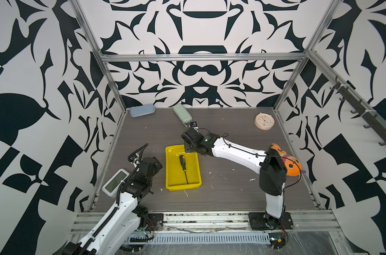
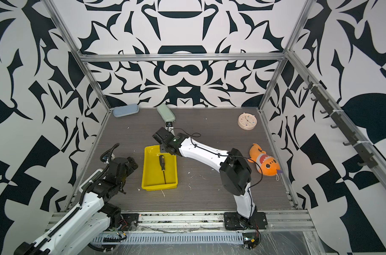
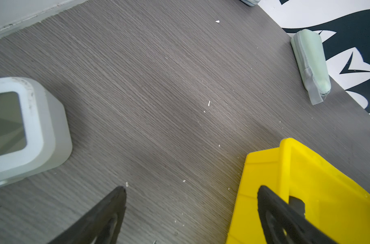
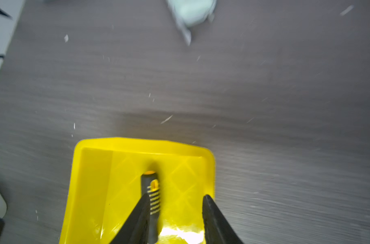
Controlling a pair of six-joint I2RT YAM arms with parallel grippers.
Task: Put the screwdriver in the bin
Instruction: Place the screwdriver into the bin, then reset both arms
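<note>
Grey wood-grain tabletop [image 1: 231, 187], white-flecked, inside black-and-white patterned walls [image 1: 201, 84]. Black-handled, yellow-marked screwdriver [image 1: 183, 164] flat in yellow bin [image 1: 169, 167]. Both parted: right tool [image 4: 176, 196] over handle, left tool [image 3: 191, 187] wide.

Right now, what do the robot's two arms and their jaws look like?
Both arms have white shells and black joint housings. The left arm carries a black corrugated cable conduit; the right arm has a thin black wire and a green light near its wrist. The jaws are black, tapering wedges.

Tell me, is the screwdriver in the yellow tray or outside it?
In. The screwdriver lies flat inside the bin, wholly within its rim.
</note>
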